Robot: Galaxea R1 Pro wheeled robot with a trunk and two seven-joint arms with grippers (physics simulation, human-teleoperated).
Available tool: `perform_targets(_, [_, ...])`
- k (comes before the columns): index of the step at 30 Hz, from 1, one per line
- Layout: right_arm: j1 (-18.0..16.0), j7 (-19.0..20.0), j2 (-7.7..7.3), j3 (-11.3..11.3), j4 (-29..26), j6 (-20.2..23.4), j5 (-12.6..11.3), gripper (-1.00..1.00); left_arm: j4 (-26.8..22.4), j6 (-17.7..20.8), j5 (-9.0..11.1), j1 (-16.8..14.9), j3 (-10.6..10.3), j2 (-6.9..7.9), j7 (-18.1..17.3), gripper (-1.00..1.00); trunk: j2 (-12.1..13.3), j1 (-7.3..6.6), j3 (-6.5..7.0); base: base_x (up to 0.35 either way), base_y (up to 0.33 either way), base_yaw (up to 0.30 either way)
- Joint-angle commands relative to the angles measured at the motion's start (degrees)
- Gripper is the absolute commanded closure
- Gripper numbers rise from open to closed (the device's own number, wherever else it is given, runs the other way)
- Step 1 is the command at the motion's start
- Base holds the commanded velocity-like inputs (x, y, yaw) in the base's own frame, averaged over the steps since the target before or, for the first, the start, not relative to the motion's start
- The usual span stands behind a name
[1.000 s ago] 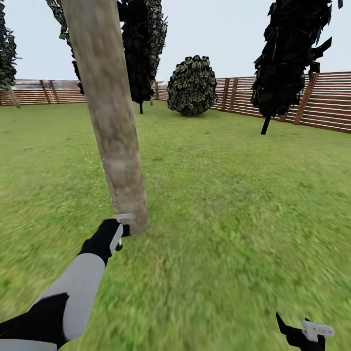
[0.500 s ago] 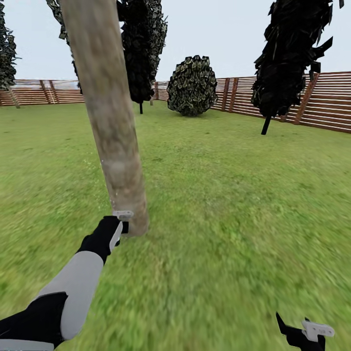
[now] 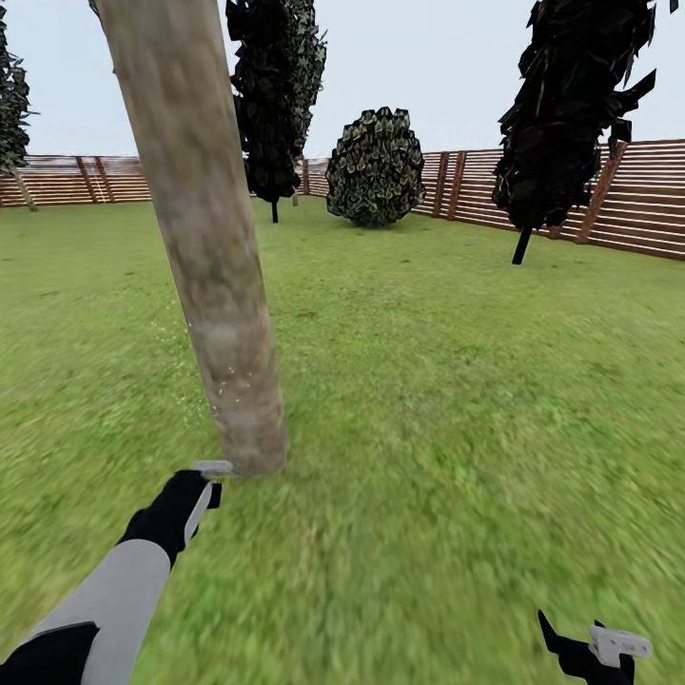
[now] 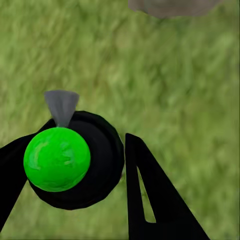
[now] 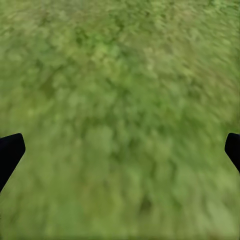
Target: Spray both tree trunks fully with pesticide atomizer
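Green-capped atomizer (image 4: 57, 159) sits clenched in our left pincer (image 4: 75, 185) beside the tree trunk (image 3: 205, 257) — right pincer (image 5: 120, 150) released.

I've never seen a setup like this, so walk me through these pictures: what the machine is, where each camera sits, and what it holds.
This is a simulated two-armed wheeled robot in a fenced garden. The large picture comes from its head, looking down over the grass lawn at a leaning tree trunk. Its left claw reaches toward the trunk's base. The camera on that wrist shows the claw shut on the pesticide atomizer, a black bottle with a green cap and grey nozzle. Faint specks of spray dot the trunk. The right claw hangs low, open, over grass.
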Motion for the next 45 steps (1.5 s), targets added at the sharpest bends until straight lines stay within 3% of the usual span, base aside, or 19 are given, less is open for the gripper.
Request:
perform_targets(1, [0.00, -0.01, 0.02, 0.00, 0.00, 0.00, 0.00, -1.00, 0.03, 0.00, 0.04, 0.11, -0.13, 0.20, -0.03, 1.00, 0.00, 0.00, 0.00, 0.000, 0.000, 0.000])
perform_targets(5, [0.00, 0.03, 0.02, 0.00, 0.00, 0.00, 0.00, -1.00, -0.31, -0.04, 0.21, 0.17, -0.26, -0.80, 0.03, 1.00, 0.00, 0.00, 0.00, 0.000, 0.000, 0.000])
perform_targets(7, [0.00, 0.02, 0.03, 0.00, 0.00, 0.00, 0.00, -1.00, -0.84, 0.00, 0.25, -0.27, -0.24, -2.70, 0.12, 1.00, 0.00, 0.00, 0.00, 0.000, 0.000, 0.000])
perform_targets(9, [0.00, -0.01, 0.01, 0.00, 0.00, 0.00, 0.00, -1.00, -0.97, 0.00, 0.11, -0.75, -0.31, -6.39, 0.51, 1.00, 0.00, 0.00, 0.00, 0.000, 0.000, 0.000])
perform_targets(11, [0.00, -0.01, 0.00, 0.00, 0.00, 0.00, 0.00, -1.00, -1.08, 0.05, 0.02, -1.02, -0.45, -7.85, 0.63, 1.00, 0.00, 0.00, 0.00, 0.000, 0.000, 0.000])
perform_targets(15, [0.00, -0.01, 0.01, 0.00, 0.00, 0.00, 0.00, -1.00, -4.73, 0.13, -0.33, -1.44, -0.53, -7.21, 0.97, 1.00, 0.00, 0.00, 0.00, 0.000, 0.000, 0.000])
perform_targets(18, [0.00, -0.02, -0.01, 0.00, 0.00, 0.00, 0.00, -1.00, -8.08, 0.70, -0.04, -1.39, 0.00, -2.20, 1.19, 1.00, 0.00, 0.00, 0.00, 0.000, 0.000, 0.000])
perform_targets(21, [0.00, 0.00, -0.01, 0.00, 0.00, 0.00, 0.00, -1.00, -8.42, 0.62, 0.16, -1.13, -0.19, -0.95, 1.26, 1.00, 0.00, 0.00, 0.00, 0.000, 0.000, 0.000])
perform_targets(23, [0.00, -0.01, 0.00, 0.00, 0.00, 0.00, 0.00, -1.00, -8.50, 0.52, 0.18, -1.11, -0.36, -1.54, 1.11, 1.00, 0.00, 0.00, 0.00, 0.000, 0.000, 0.000])
perform_targets(25, [0.00, 0.00, -0.02, 0.00, 0.00, 0.00, 0.00, -1.00, -8.54, 0.53, 0.07, -1.24, -0.47, -3.97, 1.01, 1.00, 0.00, 0.00, 0.00, 0.000, 0.000, 0.000])
perform_targets(26, [0.00, -0.01, -0.03, 0.00, 0.00, 0.00, 0.00, -1.00, -8.55, 0.71, -0.03, -1.37, -0.88, -6.41, 1.00, 1.00, 0.00, 0.00, 0.00, 0.000, 0.000, 0.000])
perform_targets(28, [0.00, 0.00, -0.05, 0.00, 0.00, 0.00, 0.00, -1.00, -8.68, 0.88, 0.03, -1.49, -2.49, -7.61, 0.90, 1.00, 0.00, 0.00, 0.00, 0.000, 0.000, 0.000])
perform_targets(31, [0.00, 0.01, -0.05, 0.00, -0.04, 0.00, -0.05, -1.00, -9.12, 1.09, 0.21, -1.55, -3.93, -7.45, 0.85, 1.00, 0.00, 0.00, 0.00, 0.000, 0.000, 0.000])
perform_targets(33, [0.00, -0.01, -0.05, 0.00, -0.07, 0.00, -0.06, -1.00, -10.80, 1.51, 0.18, -1.93, -3.59, -5.41, 0.85, 1.00, 0.00, 0.00, 0.00, 0.000, 0.000, 0.000])
perform_targets(35, [0.00, 0.00, -0.05, 0.00, -0.08, 0.00, -0.06, -1.00, -11.96, 2.58, 0.33, -2.11, -2.57, -3.57, 0.78, 1.00, 0.00, 0.00, 0.00, 0.000, 0.000, 0.000])
perform_targets(37, [0.00, 0.00, -0.05, 0.00, -0.09, 0.00, -0.07, -1.00, -14.04, 4.33, 0.50, -2.29, 0.50, -1.93, 0.55, 1.00, 0.00, 0.00, 0.00, 0.000, 0.000, 0.000])
perform_targets(40, [0.00, 0.02, -0.05, 0.00, -0.09, 0.00, -0.05, -1.00, -15.27, 4.79, 0.47, -2.31, 0.64, -2.79, 0.51, 1.00, 0.00, 0.00, 0.00, 0.000, 0.000, 0.000])
perform_targets(42, [0.00, 0.00, -0.05, 0.00, -0.09, 0.00, -0.08, -1.00, -16.24, 5.27, 0.31, -2.27, -1.55, -6.37, 0.56, 1.00, 0.00, 0.00, 0.00, 0.000, 0.000, 0.000])
perform_targets(45, [0.00, 0.01, -0.05, 0.00, -0.09, 0.00, -0.09, -1.00, -17.76, 7.66, 0.42, -2.65, -3.90, -8.32, 0.53, 1.00, 0.00, 0.00, 0.00, 0.000, 0.000, 0.000])
